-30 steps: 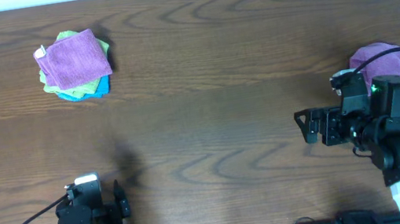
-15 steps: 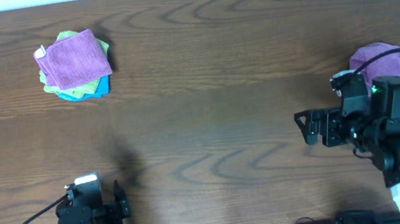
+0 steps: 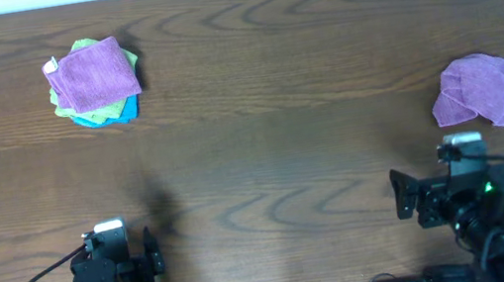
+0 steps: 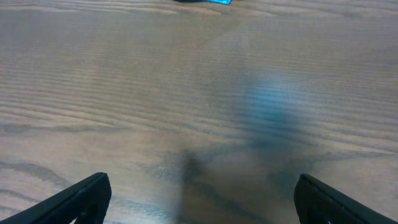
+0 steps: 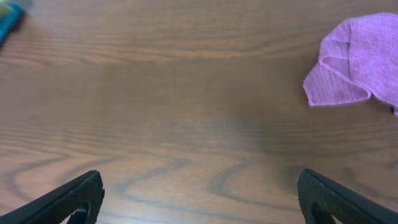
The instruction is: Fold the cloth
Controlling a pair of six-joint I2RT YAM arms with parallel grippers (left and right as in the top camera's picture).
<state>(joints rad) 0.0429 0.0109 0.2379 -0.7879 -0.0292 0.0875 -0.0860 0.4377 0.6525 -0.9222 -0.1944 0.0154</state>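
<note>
Since half a second ago my right tool (image 3: 399,201) has pulled back toward the near edge of the worktop (image 3: 273,78). It had been hanging over the crumpled purple cloth (image 3: 485,91) by the right edge, and that one now lies fully uncovered. The left tool (image 3: 153,251) has not shifted, and neither has the pile at the far-left corner. The cloth (image 3: 94,73), flat with its white tag (image 3: 50,65) at the left edge, sits on top of that pile, over a green cloth (image 3: 62,107) and a blue cloth (image 3: 127,110). It is well apart from both tools: the left one sits near the near edge on the same side, the right one close to the near-right corner. Only the overhead view shows me the cloth itself. The right wrist view shows the crumpled purple cloth (image 5: 367,62) at its upper right and a blue sliver at its upper left, with the fingers spread wide over bare wood. The left wrist view shows its fingers just as wide, holding nothing, with a blue sliver at the top edge.
</note>
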